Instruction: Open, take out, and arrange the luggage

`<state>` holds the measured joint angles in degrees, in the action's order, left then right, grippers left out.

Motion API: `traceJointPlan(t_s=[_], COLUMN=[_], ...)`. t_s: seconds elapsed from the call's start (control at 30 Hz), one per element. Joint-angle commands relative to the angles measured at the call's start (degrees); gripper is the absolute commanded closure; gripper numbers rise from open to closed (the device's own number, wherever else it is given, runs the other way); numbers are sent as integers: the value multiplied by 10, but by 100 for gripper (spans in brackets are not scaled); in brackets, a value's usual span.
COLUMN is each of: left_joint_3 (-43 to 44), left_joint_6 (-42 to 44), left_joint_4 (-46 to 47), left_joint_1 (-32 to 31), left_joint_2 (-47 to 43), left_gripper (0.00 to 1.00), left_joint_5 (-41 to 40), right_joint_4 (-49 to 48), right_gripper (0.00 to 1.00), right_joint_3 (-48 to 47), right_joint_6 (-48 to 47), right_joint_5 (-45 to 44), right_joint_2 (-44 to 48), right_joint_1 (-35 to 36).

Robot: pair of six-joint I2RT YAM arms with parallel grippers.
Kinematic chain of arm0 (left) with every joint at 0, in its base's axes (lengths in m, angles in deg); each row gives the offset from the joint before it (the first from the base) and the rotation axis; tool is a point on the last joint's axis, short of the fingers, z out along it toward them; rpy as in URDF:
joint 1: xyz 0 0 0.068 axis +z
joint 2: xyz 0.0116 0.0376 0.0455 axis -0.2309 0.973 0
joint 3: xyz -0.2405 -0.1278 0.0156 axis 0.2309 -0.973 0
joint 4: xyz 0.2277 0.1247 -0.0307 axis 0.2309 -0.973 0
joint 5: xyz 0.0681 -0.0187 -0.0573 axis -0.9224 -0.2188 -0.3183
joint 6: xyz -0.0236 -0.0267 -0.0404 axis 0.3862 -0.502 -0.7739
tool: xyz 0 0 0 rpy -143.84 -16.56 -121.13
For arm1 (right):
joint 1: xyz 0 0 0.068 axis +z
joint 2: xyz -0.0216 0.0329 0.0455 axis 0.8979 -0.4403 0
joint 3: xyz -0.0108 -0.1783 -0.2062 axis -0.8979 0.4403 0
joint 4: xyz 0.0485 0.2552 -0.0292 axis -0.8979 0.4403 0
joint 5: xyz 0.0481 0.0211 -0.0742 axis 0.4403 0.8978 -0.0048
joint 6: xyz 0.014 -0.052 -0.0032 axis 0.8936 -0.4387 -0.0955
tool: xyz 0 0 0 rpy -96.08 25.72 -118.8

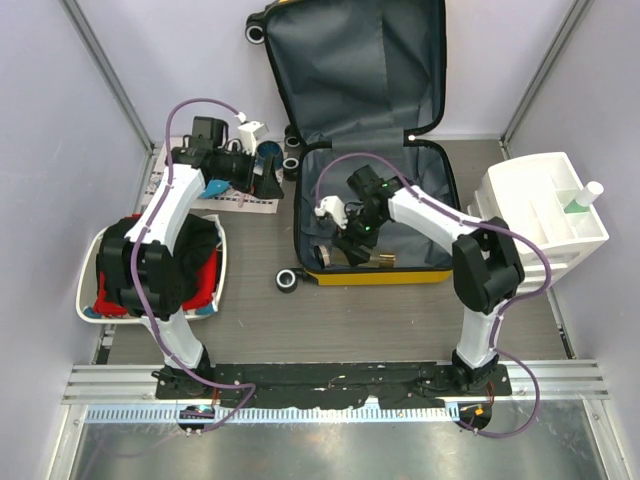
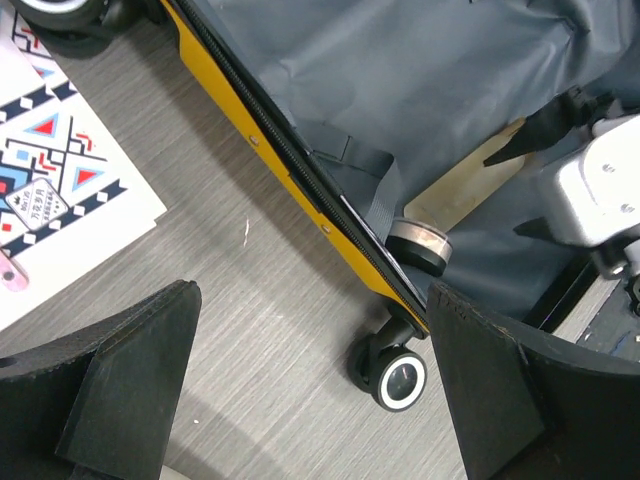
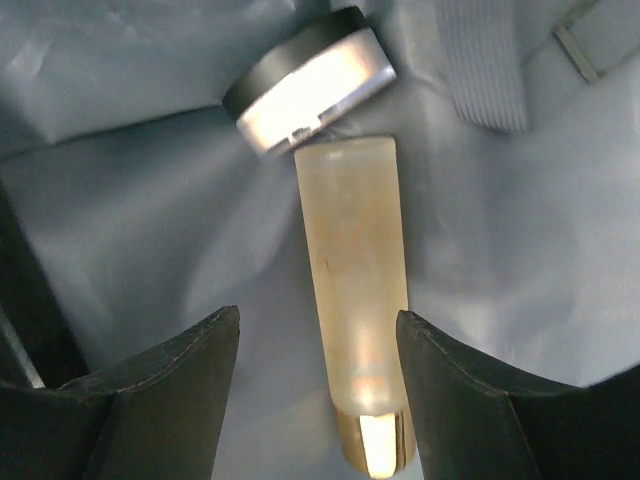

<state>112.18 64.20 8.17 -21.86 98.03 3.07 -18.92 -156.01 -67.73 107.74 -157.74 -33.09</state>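
since the large yellow hard-shell suitcase lies open at the middle of the grey wood-grain table, lid upright at the back, the step in hand looks like taking out its contents. the right gripper reaches into the grey-lined lower shell, jaws parted astride a frosted translucent tube with a gold cap, not yet clamped on it. a round black-lidded jar lies at the tube's far end. next, the jaws must close squarely on the tube and lift without nudging the jar. the left gripper hovers beside the suitcase's yellow edge, jaws spread wide, holding nothing.
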Motion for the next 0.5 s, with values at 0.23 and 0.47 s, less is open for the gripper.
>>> traceJointPlan(t_s=[0.23,0.47], left_joint_3=[-1,0], left_joint_6=[-43,-52], left_joint_4=[53,79], left_joint_1=[0,2], left_joint_2=[-25,-18], left_gripper=[1,0], left_joint_5=[0,14], right_joint_4=[-95,-154], right_gripper=[34,56], right_joint_3=[47,100], right_joint_6=[-27,-27], right_joint_5=[-91,-143], right_joint_2=[-57,-54], right_joint_1=[25,30])
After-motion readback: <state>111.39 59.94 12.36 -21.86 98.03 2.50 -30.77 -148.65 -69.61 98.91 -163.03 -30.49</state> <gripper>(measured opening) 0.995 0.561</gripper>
